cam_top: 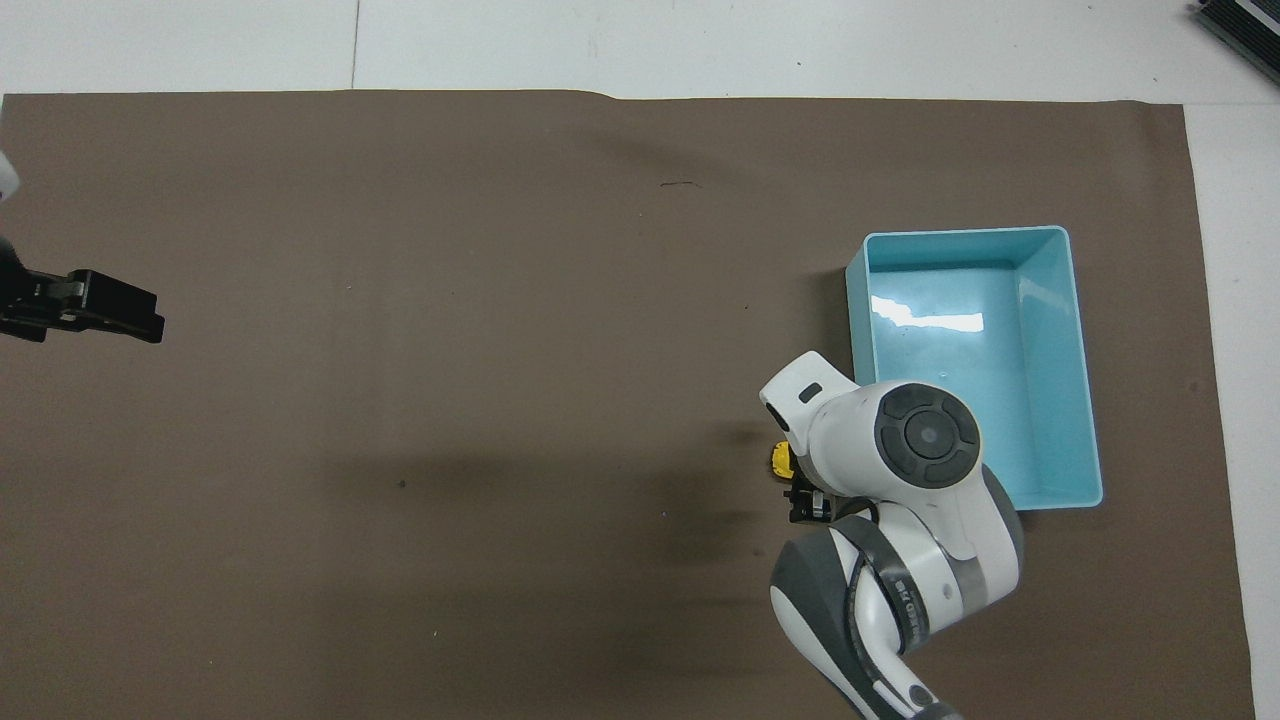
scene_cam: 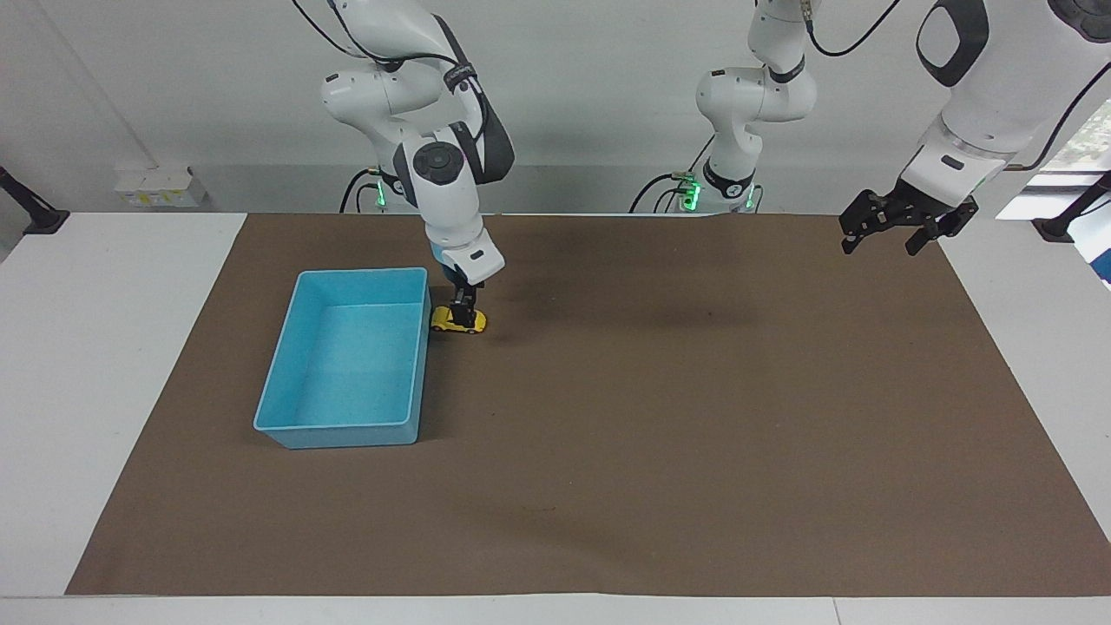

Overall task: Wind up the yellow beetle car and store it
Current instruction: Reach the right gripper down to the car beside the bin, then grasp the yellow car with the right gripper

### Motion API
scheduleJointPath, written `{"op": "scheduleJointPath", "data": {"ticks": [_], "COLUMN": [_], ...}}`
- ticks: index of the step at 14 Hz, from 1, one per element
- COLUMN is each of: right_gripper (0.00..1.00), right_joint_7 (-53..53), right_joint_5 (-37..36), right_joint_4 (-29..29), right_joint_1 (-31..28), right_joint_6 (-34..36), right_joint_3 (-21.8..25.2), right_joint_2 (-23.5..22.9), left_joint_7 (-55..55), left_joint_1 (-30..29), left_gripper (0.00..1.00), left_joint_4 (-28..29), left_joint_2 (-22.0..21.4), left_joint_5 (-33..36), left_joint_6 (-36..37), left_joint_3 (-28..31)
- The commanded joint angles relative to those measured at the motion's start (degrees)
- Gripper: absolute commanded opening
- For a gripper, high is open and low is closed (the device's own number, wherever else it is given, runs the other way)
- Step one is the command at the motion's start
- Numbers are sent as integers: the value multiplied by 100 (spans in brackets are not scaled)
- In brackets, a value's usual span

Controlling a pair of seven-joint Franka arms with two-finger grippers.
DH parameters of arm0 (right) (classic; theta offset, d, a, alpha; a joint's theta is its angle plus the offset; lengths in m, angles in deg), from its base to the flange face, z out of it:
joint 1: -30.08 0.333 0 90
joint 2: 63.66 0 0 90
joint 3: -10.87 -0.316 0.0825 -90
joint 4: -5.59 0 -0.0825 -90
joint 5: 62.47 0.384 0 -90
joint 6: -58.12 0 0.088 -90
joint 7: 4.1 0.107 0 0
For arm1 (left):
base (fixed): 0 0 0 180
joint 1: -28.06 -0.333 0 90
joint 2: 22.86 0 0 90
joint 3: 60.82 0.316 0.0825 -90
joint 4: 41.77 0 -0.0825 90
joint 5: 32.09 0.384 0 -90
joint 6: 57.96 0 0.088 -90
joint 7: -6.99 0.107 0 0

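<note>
The yellow beetle car [scene_cam: 474,324] stands on the brown mat beside the blue tray [scene_cam: 347,274], close to the tray's corner nearest the robots. My right gripper [scene_cam: 466,311] points straight down onto the car's middle and hides part of it. In the overhead view only the car's tip [cam_top: 779,459] shows from under the right wrist, next to the tray's rim [cam_top: 960,232]. The tray is empty. My left gripper [scene_cam: 884,244] waits open and empty in the air over the mat's edge at the left arm's end; it also shows in the overhead view [cam_top: 140,325].
The brown mat [scene_cam: 651,434] covers most of the white table. My left arm's base with a green light [scene_cam: 690,193] stands at the table's edge.
</note>
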Motion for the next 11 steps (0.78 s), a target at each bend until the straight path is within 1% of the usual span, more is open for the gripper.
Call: {"op": "scheduleJointPath", "data": {"ticks": [1,5,8,11], "right_gripper": [100,100,100,74], "right_joint_7": [156,296,296,288], "right_joint_5": [-127,-135,-135,-135], "right_joint_4": [-249,-714,-768,-821], "right_joint_1": [-21,-4,-21,-48], "right_joint_6": [-207,-961,-980,-989], "right_joint_3": [4,4,4,4], "right_joint_2": [87,-45,-54,-63], "left_joint_7": [-38,-38,-38,-38], "left_joint_1": [-101,-101,-101,-101], "left_gripper": [100,100,100,100], "left_joint_4": [-37,-46,-37,-46], "left_joint_2": [-25,-25,-25,-25], "left_joint_5": [-33,-33,-33,-42], "left_joint_6": [107,107,107,116], "left_joint_3": [-63,-63,-63,-63]}}
